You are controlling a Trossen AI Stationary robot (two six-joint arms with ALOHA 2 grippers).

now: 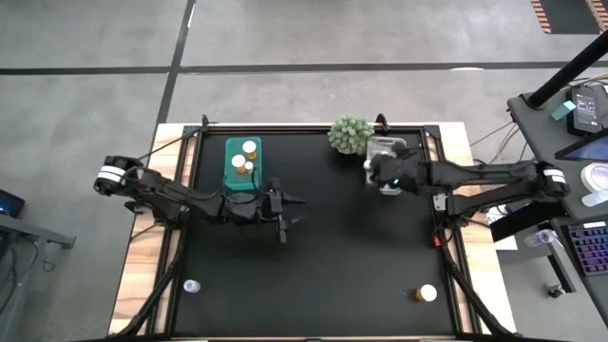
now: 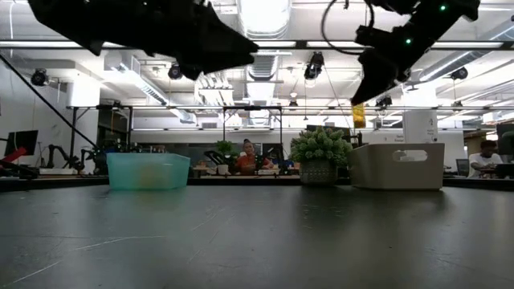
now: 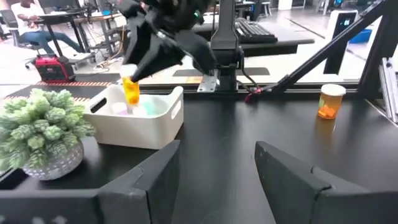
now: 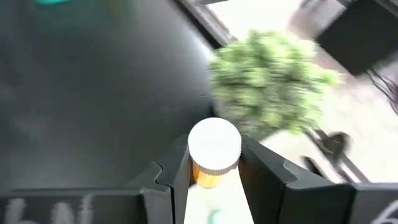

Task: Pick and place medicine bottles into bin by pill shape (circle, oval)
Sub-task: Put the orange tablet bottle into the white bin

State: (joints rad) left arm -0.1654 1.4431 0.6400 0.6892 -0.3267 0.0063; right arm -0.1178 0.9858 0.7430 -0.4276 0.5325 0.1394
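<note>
My right gripper [image 4: 214, 158] hangs over the white bin [image 1: 385, 152] at the table's far right, shut on an amber medicine bottle [image 2: 358, 115] with a white cap [image 4: 214, 144]. My left gripper [image 3: 217, 155] stands open and holds nothing, just right of the teal bin [image 1: 242, 163], which holds white-capped bottles [image 1: 249, 149]. An amber bottle [image 1: 425, 294] stands upright near the front right. A small pale bottle [image 1: 191, 285] sits near the front left. My right gripper pinches the amber bottle between its two fingers, which sit on opposite sides of the body just under the cap [image 4: 208, 177]. The fingers slant down from the table's right side. The bottle [image 3: 131, 90] hangs at their free ends, lifted clear above the white bin.
A spiky green plant ball in a pot [image 1: 350, 135] stands just left of the white bin [image 3: 140, 118], close to my right gripper. Pale bottles lie inside the white bin. The black table's middle [image 1: 332, 247] is bare. People and desks show beyond the far edge.
</note>
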